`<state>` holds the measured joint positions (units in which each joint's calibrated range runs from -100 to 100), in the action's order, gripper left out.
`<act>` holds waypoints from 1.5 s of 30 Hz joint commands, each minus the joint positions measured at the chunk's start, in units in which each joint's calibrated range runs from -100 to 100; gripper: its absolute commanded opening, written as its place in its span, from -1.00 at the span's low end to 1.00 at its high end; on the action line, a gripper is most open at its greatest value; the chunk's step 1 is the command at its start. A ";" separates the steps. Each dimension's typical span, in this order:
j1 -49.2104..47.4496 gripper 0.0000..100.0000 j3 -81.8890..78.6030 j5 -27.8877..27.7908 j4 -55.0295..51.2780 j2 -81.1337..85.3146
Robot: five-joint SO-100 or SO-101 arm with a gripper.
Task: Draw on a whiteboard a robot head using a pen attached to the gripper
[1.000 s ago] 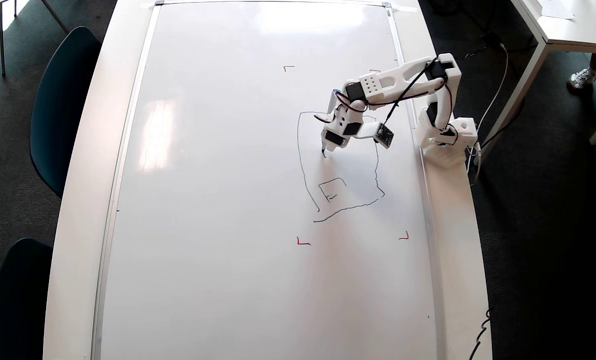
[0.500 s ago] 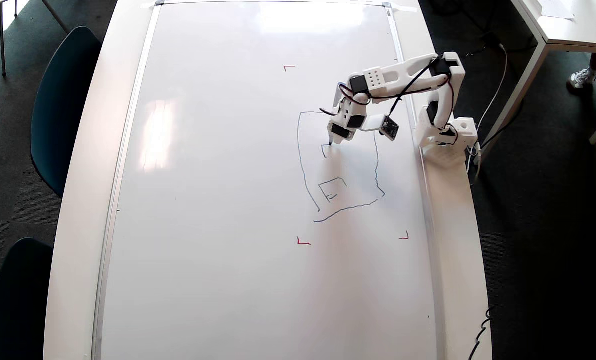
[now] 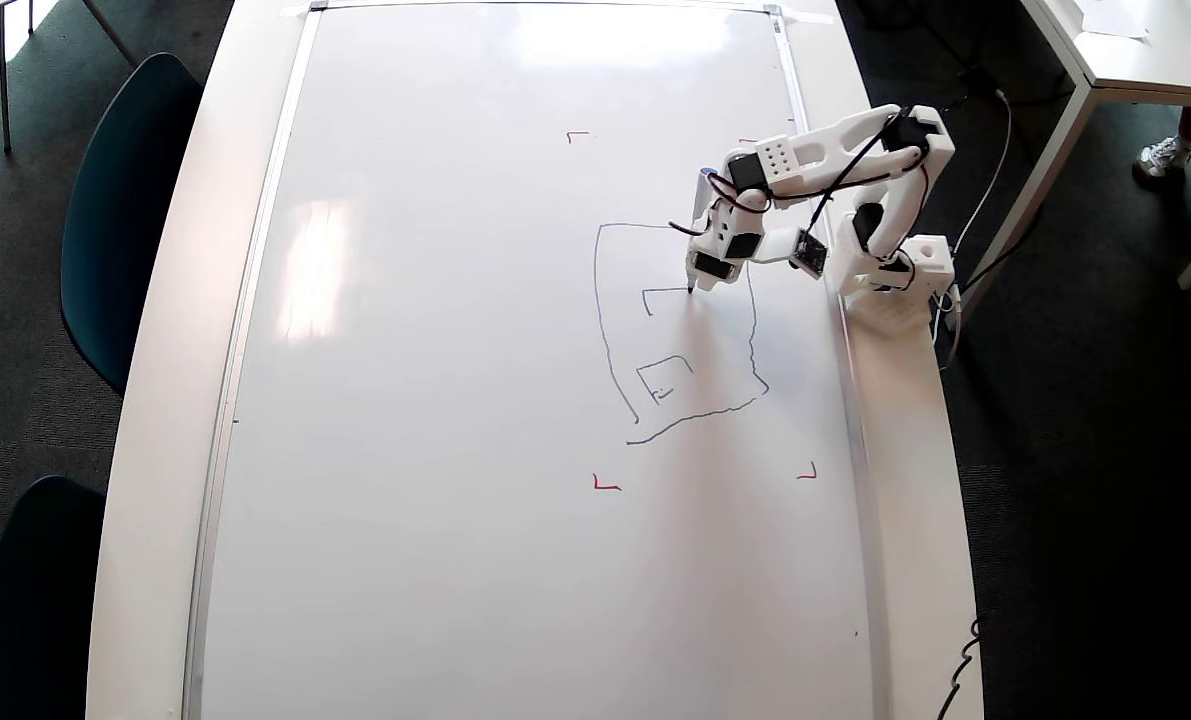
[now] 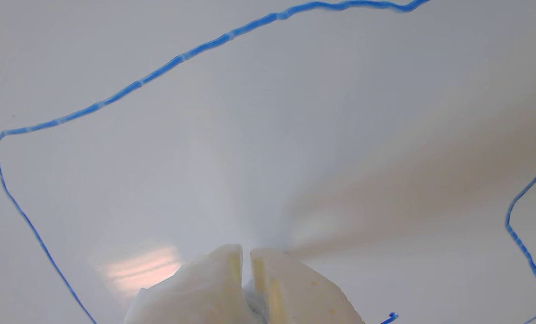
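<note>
The whiteboard [image 3: 435,400] fills most of the overhead view. On its right half is the robot head [image 3: 597,290], a lopsided blue outline with one small rectangle inside and a fresh open corner stroke [image 3: 665,290]. The gripper [image 3: 707,270] hangs over the upper part of the outline. The pen [image 3: 701,195] runs down along it, and its dark tip touches the board at the right end of the new stroke. In the wrist view the gripper [image 4: 246,249] has its white fingers together with only a thin slit; blue lines of the robot head [image 4: 182,56] cross the board [image 4: 268,148].
The arm's base [image 3: 900,275] stands on the white table rim [image 3: 915,500] right of the board. Red corner marks [image 3: 605,485] frame the drawing area. Two dark chairs [image 3: 125,200] stand at the left. Another table [image 3: 1125,60] and someone's shoes [image 3: 1165,155] are at the top right.
The arm swung right and drew back toward its base. The pen tip went up a short way, then right, leaving a short vertical stroke and a horizontal line inside the outline.
</note>
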<state>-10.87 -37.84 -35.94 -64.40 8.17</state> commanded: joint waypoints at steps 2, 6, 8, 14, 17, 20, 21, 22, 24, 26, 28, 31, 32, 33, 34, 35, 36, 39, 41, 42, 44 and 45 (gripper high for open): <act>-2.48 -0.98 0.24 0.26 0.45 1.56; -4.25 -0.98 0.69 0.32 0.54 1.06; -4.92 -0.98 0.69 0.32 0.54 0.97; -6.10 -0.98 1.42 2.18 4.54 -1.56; -6.02 -0.98 2.96 2.18 4.54 -3.16; -5.65 -0.98 5.78 2.18 4.54 -4.59; -5.65 -0.98 6.41 2.18 4.54 -5.01; -5.65 -0.98 6.96 2.18 4.54 -5.43; -5.58 -0.98 8.87 2.18 4.54 -6.87; -5.51 -0.98 9.96 2.18 4.54 -7.62; -5.43 -0.98 11.68 2.18 4.54 -8.55; -5.43 -0.98 13.59 2.18 4.54 -9.73; -5.28 -0.98 14.04 2.18 4.54 -10.07; -4.69 -0.98 14.86 2.18 4.54 -10.66; -4.55 -0.98 15.22 2.18 4.54 -10.83; -4.40 -0.98 15.50 2.18 4.45 -10.91; -4.33 -0.98 15.59 2.18 4.28 -10.83; -3.66 -0.98 15.86 2.18 3.67 -9.98; -3.66 -0.98 17.22 2.23 1.50 -8.38; -3.66 -0.98 18.95 2.28 -1.54 -6.02; -3.66 -0.98 20.04 2.28 -3.72 -4.08; -3.81 -0.98 20.04 2.28 -4.50 -2.99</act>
<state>-14.77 -20.96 -33.67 -65.34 -0.67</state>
